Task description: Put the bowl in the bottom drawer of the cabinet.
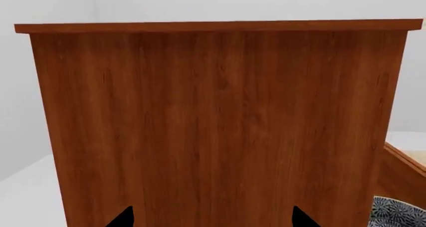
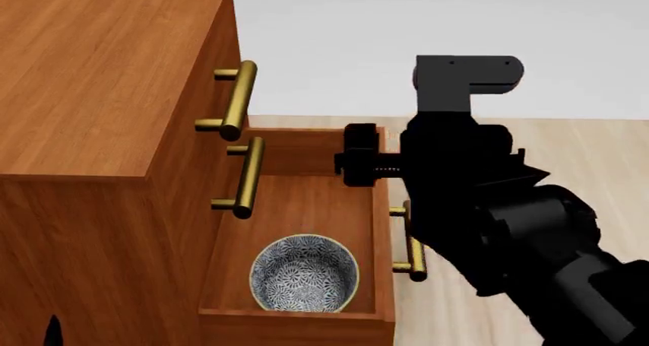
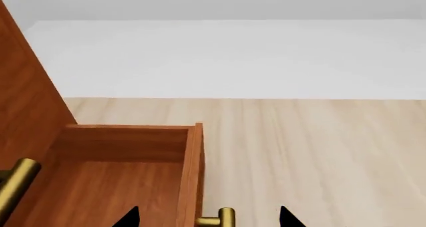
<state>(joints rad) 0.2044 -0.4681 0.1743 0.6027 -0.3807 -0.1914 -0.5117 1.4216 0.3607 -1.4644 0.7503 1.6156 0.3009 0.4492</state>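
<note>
Bowl point(image 2: 304, 274) sits upright on the floor of the pulled-out bottom drawer point(image 2: 294, 201), toward its near end, nothing holding it. Placing looks done; judged left: shut the drawer, if that is wanted.

Right gripper point(image 2: 357, 157) hangs beyond the bowl, above the drawer's far end, just past its front panel. Its right wrist view shows two dark fingertips point(image 3: 127, 218) set apart with only handle and floor between: spread, empty.

Left gripper point(image 1: 211, 218) faces the cabinet point(image 2: 102, 80) side panel; tips apart, holding nothing.

Head view alone shows the whole bowl and both upper handles point(image 2: 239, 99). Left wrist catches only a sliver of bowl beside the cabinet. Right wrist misses the bowl, shows the drawer's empty far end and floor point(image 3: 300, 147) beyond.
</note>
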